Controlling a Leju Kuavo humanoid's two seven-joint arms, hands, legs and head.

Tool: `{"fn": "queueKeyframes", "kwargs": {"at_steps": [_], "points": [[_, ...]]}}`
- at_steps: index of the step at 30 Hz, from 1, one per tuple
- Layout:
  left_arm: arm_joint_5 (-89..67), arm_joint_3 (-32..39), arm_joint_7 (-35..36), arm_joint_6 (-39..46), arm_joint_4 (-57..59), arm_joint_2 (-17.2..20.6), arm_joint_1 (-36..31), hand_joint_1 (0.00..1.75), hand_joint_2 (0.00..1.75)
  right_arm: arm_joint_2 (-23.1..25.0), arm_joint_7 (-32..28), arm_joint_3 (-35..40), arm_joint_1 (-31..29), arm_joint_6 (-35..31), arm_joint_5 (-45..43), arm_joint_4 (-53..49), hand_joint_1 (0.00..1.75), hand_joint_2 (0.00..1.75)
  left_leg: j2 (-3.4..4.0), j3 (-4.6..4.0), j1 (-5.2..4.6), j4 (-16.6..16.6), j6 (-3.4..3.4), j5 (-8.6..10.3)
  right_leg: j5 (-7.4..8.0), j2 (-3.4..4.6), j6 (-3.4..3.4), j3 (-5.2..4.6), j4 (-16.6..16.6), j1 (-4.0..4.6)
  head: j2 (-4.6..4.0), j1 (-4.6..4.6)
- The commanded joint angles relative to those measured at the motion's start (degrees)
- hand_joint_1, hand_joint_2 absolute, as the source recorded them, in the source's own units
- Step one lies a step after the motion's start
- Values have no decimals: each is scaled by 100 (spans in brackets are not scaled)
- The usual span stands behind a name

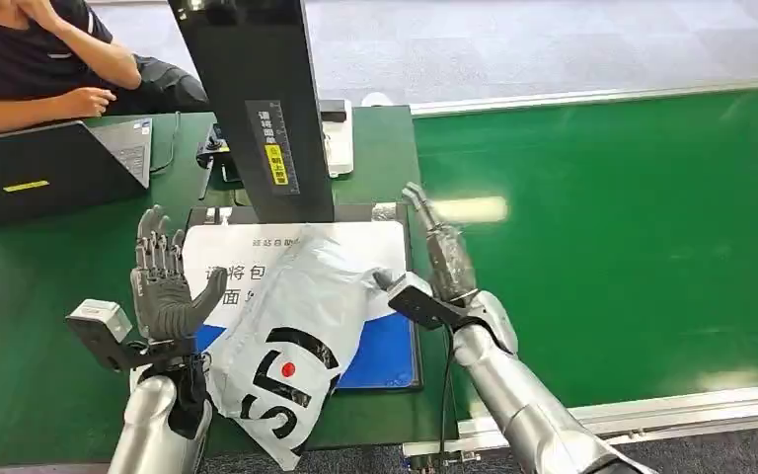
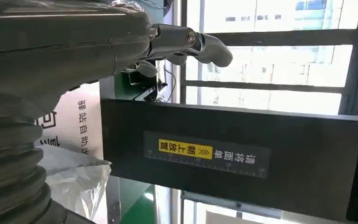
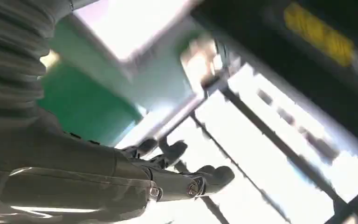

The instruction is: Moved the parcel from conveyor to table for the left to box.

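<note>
I see the grey mailer bag (image 1: 291, 341) lying on the scanner mat (image 1: 387, 355), released; my left hand (image 1: 165, 286) and right hand (image 1: 441, 252) flank it, fingers spread, holding nothing.

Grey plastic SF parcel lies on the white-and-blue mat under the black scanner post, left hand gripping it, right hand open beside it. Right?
Not quite. In the head view the left hand is not gripping the grey plastic parcel: it stands open, fingers spread, beside it. The rest holds: the parcel lies on the white-and-blue mat under the black scanner post, right hand open beside it.
</note>
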Motion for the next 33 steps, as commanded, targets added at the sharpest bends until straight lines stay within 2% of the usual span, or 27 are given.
{"fn": "queueKeyframes", "kwargs": {"at_steps": [1,8,9,10,11,14,15,16,17,18,19,20,23,24,25,28,29,33], "points": [[34,-52,63,33,-84,105,-7,0,175,-254,35,-368,349,-57,-42,-1131,0,0,-14,17,4,-4,-2,-1,-3,-17,-10,19,-4,6,0,0],[34,-52,63,33,-84,105,-7,0,175,-254,35,-368,349,-57,-42,-1131,0,0,-10,14,2,-4,-3,0,-1,-13,-9,14,-3,3,0,0],[39,-66,63,34,-82,114,-8,0,175,-233,-84,-407,344,-296,-51,-1117,0,0,-9,13,2,-3,-2,-1,-1,-12,-8,13,-2,4,0,0],[42,-76,63,34,-77,115,-14,0,175,-228,-155,-434,353,-389,-87,-1154,0,175,-12,22,3,-5,-3,-3,-4,-16,-12,22,-3,5,0,0],[94,-165,52,-25,21,155,-84,0,175,-690,-256,43,479,306,-1678,-2338,0,175,-12,15,2,-4,-3,-1,-3,-15,-9,16,-2,3,0,0],[96,-178,51,-24,47,145,-111,0,175,-760,-256,14,411,369,-1750,-2315,0,175,-23,3,0,5,-1,0,-5,-26,-7,5,6,2,0,-2],[150,-88,9,62,54,81,-109,0,175,-798,-256,-95,481,1089,-2470,-2329,0,175,-17,2,-1,1,-1,2,-2,-19,-5,5,1,0,0,2],[162,-33,1,87,-45,71,-27,0,175,-879,-253,-379,688,1399,-2558,-2514,0,175,-24,16,0,-2,-1,-2,-6,-28,-9,22,-2,3,0,0],[152,57,16,95,-238,67,108,0,175,-914,238,-803,1174,1799,-2954,-3212,0,175,-22,16,4,-4,0,-2,-3,-25,-6,25,-9,5,0,2],[155,111,32,89,-364,57,201,0,175,-986,801,-1038,1514,2078,-3120,-3441,0,175,-25,9,1,-5,0,1,-4,-28,-4,18,-7,2,0,2],[149,190,353,110,-225,52,354,0,175,-1074,894,-1249,1828,2313,-3170,-3440,0,175,-34,25,4,-11,-1,-2,-9,-38,-9,35,-13,6,0,-2],[123,252,118,30,-21,56,444,0,175,-1195,1005,-1491,2086,2779,-3328,-3180,0,175,-41,26,4,-14,-1,-1,-10,-45,-8,38,-19,7,0,0],[73,319,-42,-28,129,16,442,0,175,-1133,700,-1773,2134,3068,-3237,-2908,0,175,-52,48,1,-25,3,-5,-20,-54,-5,65,-34,5,0,-2],[63,330,-38,-38,136,5,424,0,175,-1087,889,-1825,2099,3165,-3277,-2822,0,175,-38,26,-1,-12,3,-11,-17,-42,-1,40,-20,2,0,0],[31,334,17,-143,118,6,455,0,175,-1059,1482,-2055,2234,3519,-3645,-2835,0,175,-40,33,-2,-13,4,-15,-21,-45,-4,47,-21,2,0,0],[-22,361,28,-214,158,-8,502,0,175,-1045,1695,-2503,2662,4108,-3885,-3043,0,175,-32,21,-1,-12,7,-16,-17,-37,-1,36,-19,1,0,0],[-34,365,28,-270,180,-29,496,0,175,-999,1750,-2658,2824,4357,-3892,-3182,0,175,-43,42,0,-20,4,-20,-23,-49,-5,58,-26,4,0,-2],[-105,344,93,-369,305,-64,415,0,175,-940,1975,-2713,3113,4599,-3529,-3479,0,175,-36,23,-4,-11,6,-21,-24,-39,3,35,-17,0,0,0]]}}
